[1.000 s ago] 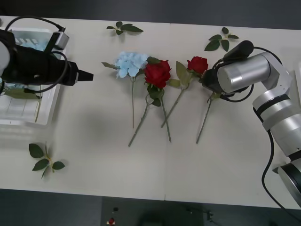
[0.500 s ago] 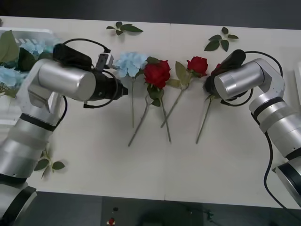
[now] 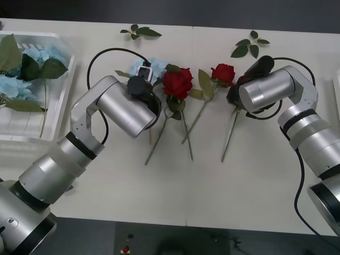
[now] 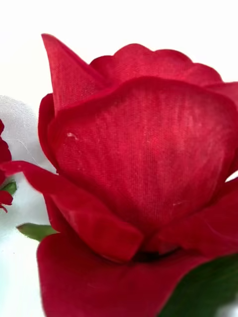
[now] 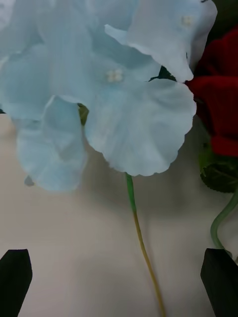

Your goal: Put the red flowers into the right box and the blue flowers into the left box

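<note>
One blue flower (image 3: 144, 67) lies on the table left of a red rose (image 3: 178, 83); a second rose (image 3: 223, 73) lies further right. My left wrist (image 3: 139, 86) hovers over the blue flower. In the left wrist view my left gripper (image 5: 117, 260) is open, its black fingertips (image 5: 15, 277) straddling the thin stem (image 5: 134, 208) just below the blue head (image 5: 99, 94). My right arm's wrist (image 3: 249, 85) covers the third rose, whose head (image 4: 144, 163) sits very close in the right wrist view. Several blue flowers (image 3: 16, 85) lie in the left box (image 3: 61, 109).
The right box shows as a thin pale edge (image 3: 338, 87) at the far right. Leaf sprigs lie at the back middle (image 3: 141, 31) and back right (image 3: 249, 47). Long stems (image 3: 186, 133) fan toward the front of the table.
My left arm has swung from the left box across to the blue flower on the table. My right arm has edged closer over the rightmost rose.
</note>
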{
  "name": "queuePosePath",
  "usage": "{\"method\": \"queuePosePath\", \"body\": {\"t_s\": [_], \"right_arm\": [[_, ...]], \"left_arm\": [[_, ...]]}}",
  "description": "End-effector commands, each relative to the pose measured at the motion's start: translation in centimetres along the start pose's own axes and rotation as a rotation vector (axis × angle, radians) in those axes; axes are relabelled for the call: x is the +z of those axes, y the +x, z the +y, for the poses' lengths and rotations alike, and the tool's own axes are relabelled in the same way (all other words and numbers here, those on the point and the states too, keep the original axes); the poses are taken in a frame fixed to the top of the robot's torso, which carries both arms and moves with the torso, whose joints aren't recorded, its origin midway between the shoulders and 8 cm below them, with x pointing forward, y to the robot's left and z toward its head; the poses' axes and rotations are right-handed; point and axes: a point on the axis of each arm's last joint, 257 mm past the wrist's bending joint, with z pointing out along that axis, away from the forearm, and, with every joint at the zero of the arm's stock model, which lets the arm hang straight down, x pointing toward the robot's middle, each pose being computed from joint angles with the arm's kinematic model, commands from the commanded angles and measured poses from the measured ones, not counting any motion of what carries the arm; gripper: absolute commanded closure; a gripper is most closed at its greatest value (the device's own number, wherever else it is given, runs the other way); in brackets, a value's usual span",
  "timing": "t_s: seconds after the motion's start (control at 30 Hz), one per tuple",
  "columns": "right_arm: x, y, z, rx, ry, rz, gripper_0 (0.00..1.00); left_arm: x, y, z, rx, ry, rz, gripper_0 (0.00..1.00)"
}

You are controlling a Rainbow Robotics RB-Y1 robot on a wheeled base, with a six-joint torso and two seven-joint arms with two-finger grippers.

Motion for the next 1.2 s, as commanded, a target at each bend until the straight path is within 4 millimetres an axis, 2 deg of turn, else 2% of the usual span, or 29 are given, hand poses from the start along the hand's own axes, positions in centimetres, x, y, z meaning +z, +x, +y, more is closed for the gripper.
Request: {"method": "queuePosePath", "body": {"t_s": [0.03, 0.17, 0.37, 0.6, 0.7, 0.8, 0.87, 0.9, 0.93, 0.97, 1.0, 1.03, 1.1, 1.2], "right_arm": [[-1.3, -1.9, 3.1, 0.027, -0.057, -0.027, 1.0], [-1.8, -3.0, 2.8, 0.023, -0.065, -0.044, 1.0], [-3.7, -7.0, 1.3, -0.076, -0.089, -0.093, 1.0], [-6.1, -12.7, -3.9, -0.243, -0.067, -0.15, 1.0], [-7.1, -14.7, -7.0, -0.328, -0.015, -0.171, 1.0], [-8.6, -17.1, -10.9, -0.406, 0.056, -0.182, 1.0], [-9.3, -18.0, -12.7, -0.427, 0.081, -0.18, 1.0], [-10.3, -19.1, -14.8, -0.44, 0.109, -0.18, 1.0], [-10.7, -19.5, -15.5, -0.445, 0.117, -0.182, 1.0], [-11.5, -20.4, -17.0, -0.455, 0.133, -0.184, 1.0], [-12.2, -21.1, -18.5, -0.462, 0.149, -0.186, 1.0], [-12.6, -21.5, -19.2, -0.465, 0.156, -0.185, 1.0], [-14.1, -22.9, -21.9, -0.482, 0.19, -0.191, 1.0], [-15.1, -24.1, -24.8, -0.496, 0.233, -0.203, 1.0]], "left_arm": [[0.5, -2.0, -1.5, -0.04, 0.039, -0.035, 0.0], [1.7, -0.6, -1.9, -0.043, 0.044, -0.012, 0.0], [2.6, 1.3, -2.3, -0.027, 0.036, 0.027, 0.0], [3.3, 3.2, -2.2, -0.009, 0.026, 0.065, 0.02], [3.6, 4.3, -2.3, -0.011, 0.028, 0.087, 0.16], [3.8, 5.3, -2.1, -0.013, 0.025, 0.101, 0.38], [3.9, 5.5, -2.0, -0.013, 0.025, 0.104, 0.46], [3.9, 5.8, -1.9, -0.014, 0.023, 0.109, 0.64], [4.0, 6.1, -1.7, -0.014, 0.021, 0.113, 0.72], [4.0, 6.1, -1.7, -0.016, 0.02, 0.112, 0.89], [4.0, 6.3, -1.6, -0.016, 0.019, 0.115, 0.99], [4.1, 6.4, -1.4, -0.016, 0.015, 0.117, 1.0], [4.2, 6.6, -0.9, -0.017, 0.013, 0.111, 1.0], [4.4, 7.3, 0.5, -0.016, 0.008, 0.097, 1.0]]}}
